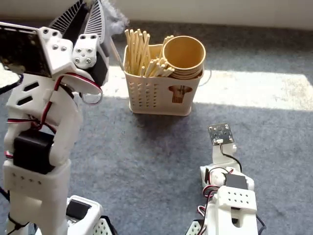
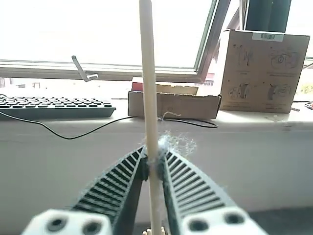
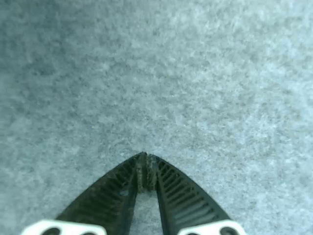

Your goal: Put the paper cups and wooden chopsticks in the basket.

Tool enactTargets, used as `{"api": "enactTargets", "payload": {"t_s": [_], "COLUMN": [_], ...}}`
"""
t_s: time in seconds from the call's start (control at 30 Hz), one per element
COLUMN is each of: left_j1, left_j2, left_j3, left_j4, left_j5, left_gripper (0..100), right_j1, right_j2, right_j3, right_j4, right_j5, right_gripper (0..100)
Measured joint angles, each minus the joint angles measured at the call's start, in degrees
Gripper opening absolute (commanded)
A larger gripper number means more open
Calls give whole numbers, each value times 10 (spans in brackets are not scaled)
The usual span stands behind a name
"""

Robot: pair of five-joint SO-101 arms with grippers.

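1. Your basket (image 1: 159,93), cream with perforated walls, stands on the grey surface (image 1: 146,161), partly in a strip of sunlight.
2. Inside it, a nested stack of paper cups (image 1: 184,56) takes the right side as the high view shows it. A bundle of wooden chopsticks (image 1: 139,49) stands on end at the left, and a few of them lean against the cups.
3. Your left tool (image 2: 154,164) is clamped on a single chopstick (image 2: 149,98), raised high beside the basket. The stick is pale and straight and runs well past the tips, where a tuft of grey fluff (image 2: 173,143) clings.
4. Your right tool (image 3: 145,171) rests on the surface, tips pressed together, well apart from the basket.
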Motion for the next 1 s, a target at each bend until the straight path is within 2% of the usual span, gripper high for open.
{"api": "enactTargets", "payload": {"t_s": [0.2,0.37,0.6,1.0], "left_j1": [0,0,11,11], "left_j2": [1,15,140,261], "left_j3": [102,142,142,164], "left_j4": [-132,-198,-241,-245], "left_j5": [0,0,0,0], "left_gripper": [5,5,5,5], "right_j1": [0,0,0,0], "right_j2": [0,0,0,0], "right_j3": [0,0,0,0], "right_j4": [0,0,0,0], "right_j5": [0,0,0,0], "right_gripper": [6,6,6,6]}}
